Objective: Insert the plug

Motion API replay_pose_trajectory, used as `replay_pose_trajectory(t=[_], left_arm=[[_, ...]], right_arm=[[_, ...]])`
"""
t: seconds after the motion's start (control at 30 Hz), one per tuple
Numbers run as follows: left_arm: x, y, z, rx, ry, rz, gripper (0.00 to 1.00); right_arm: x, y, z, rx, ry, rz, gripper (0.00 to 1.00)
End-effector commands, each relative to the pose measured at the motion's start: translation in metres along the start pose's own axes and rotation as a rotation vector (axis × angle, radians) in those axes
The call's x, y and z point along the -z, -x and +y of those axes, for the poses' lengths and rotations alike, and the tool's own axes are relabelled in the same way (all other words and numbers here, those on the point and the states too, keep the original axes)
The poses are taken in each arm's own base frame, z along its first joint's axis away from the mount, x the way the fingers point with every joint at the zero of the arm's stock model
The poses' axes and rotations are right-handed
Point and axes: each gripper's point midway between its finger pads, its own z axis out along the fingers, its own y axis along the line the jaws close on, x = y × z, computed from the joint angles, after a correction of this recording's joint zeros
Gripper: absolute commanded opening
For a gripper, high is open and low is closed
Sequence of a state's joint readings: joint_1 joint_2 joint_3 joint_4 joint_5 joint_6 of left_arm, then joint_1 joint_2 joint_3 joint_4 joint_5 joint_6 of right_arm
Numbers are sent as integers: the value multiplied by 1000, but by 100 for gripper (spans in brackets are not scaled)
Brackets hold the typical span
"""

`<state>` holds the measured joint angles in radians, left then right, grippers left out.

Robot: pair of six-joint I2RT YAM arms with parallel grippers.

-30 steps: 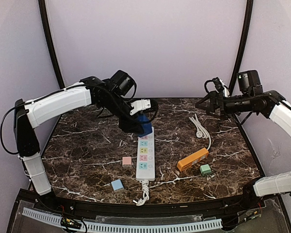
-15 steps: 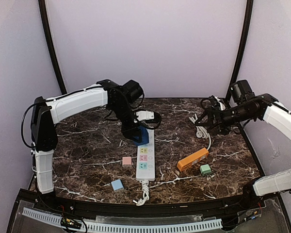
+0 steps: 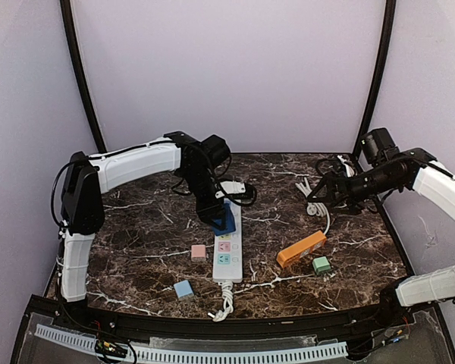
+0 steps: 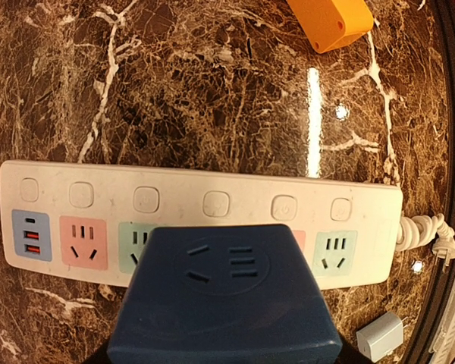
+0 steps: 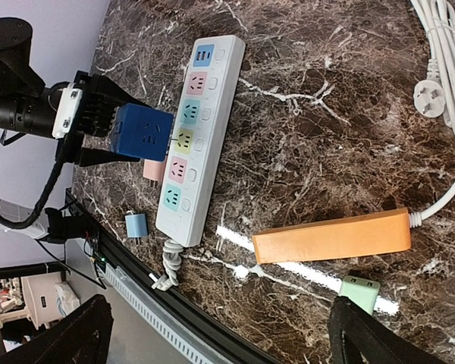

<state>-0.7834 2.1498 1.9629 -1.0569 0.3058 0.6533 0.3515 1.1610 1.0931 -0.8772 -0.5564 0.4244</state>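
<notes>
Blue cube plug (image 3: 224, 218) hangs over the far half of the white power strip (image 3: 227, 254), clamped between the fingers of the left gripper (image 5: 120, 127). Its socket face is turned up to the wrist camera, so by my reading the pins face down at the strip. In the left wrist view the cube covers the middle outlets, with a pink and a green one showing on one side and a green one on the other. Which outlet it is aimed at, I cannot tell. In the right wrist view it appears offset past the strip's left edge, which I take as parallax from height, so I judge it not yet seated. The strip lies far to near at the centre of the surface (image 3: 136, 227), with its own cord bundled at the near end. It is flat and unrestrained, so a straight-down press looks needed to avoid sliding it. A pink cube (image 3: 199, 252) sits just left of the strip, with a pale blue cube (image 3: 183, 289) nearer. To the right lies an orange box (image 3: 301, 249) with a white cord (image 3: 324, 216) running toward the far side, and a green adapter (image 3: 321, 265) just near it. Right gripper (image 3: 316, 194) hovers at far right above that cord, jaws wide and empty, well apart from the strip.
</notes>
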Motion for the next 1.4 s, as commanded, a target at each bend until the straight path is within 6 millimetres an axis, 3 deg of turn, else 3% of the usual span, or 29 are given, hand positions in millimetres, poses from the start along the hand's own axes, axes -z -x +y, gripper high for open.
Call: replay_pose_trajectory(t=[0.0, 0.47, 1.37], left_arm=[[7, 2, -7, -5, -18, 5, 2], [-10, -4, -8, -45, -2, 88, 1], [-13, -5, 6, -45, 59, 122, 1]], right_arm=[[1, -7, -5, 6, -17, 5, 99], [2, -10, -10, 50, -53, 46, 99], [-4, -15, -14, 61, -54, 69, 99]])
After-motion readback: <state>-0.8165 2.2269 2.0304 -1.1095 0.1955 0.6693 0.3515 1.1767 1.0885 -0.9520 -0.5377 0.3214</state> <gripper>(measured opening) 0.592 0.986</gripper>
